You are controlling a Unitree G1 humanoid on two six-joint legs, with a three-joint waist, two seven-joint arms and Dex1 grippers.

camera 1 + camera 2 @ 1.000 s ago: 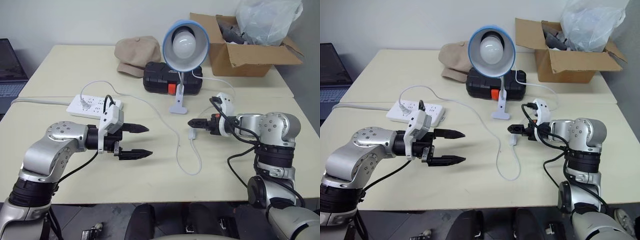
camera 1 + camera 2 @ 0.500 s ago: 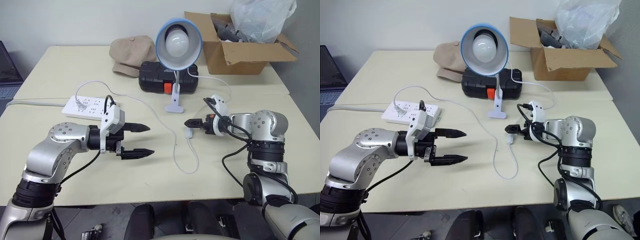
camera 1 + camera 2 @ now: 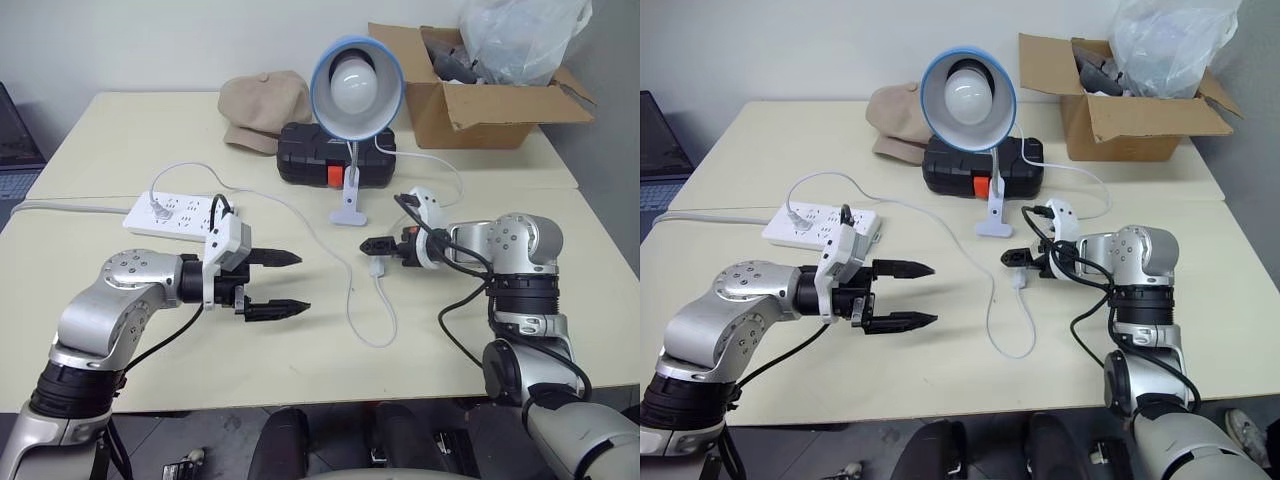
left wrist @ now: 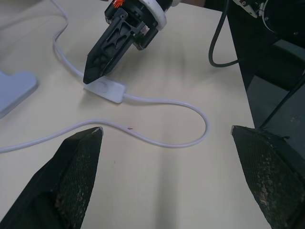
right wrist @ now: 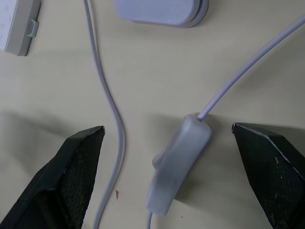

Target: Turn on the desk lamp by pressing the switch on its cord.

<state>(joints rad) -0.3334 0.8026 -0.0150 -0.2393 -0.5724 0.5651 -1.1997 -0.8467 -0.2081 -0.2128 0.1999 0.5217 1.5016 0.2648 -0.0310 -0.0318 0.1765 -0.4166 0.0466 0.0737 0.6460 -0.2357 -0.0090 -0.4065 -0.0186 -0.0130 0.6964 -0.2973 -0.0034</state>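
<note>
Right gripper [image 4: 97,67], two black fingers on a silver arm, points slantwise down at the cream tabletop [image 3: 150,130]. In the left wrist view its tips sit at the end of the small white oblong inline switch [image 5: 177,164], at or just above it; contact cannot be judged. Its own wrist view has the switch between two widely spread fingers, so the jaws stand open with nothing held.

Thin white cord [image 4: 162,101] leaves both ends of the switch: one run loops on the table toward the robot from the right gripper, the other goes away past its tips.

Desk lamp [image 3: 356,85], round light-blue bowl shade with a large white globe bulb, thin white neck, white clip base, stands just beyond the right gripper, bulb unlit.

Left gripper [image 3: 272,284] hovers well apart on the far side of the cord loop, fingers spread wide, empty, pointing across toward the switch.

White multi-socket power strip [image 3: 172,212] lies beyond the left gripper. Black plastic case [image 3: 300,152], tan cap [image 3: 262,105] and open cardboard box [image 3: 480,100] are behind the lamp.
</note>
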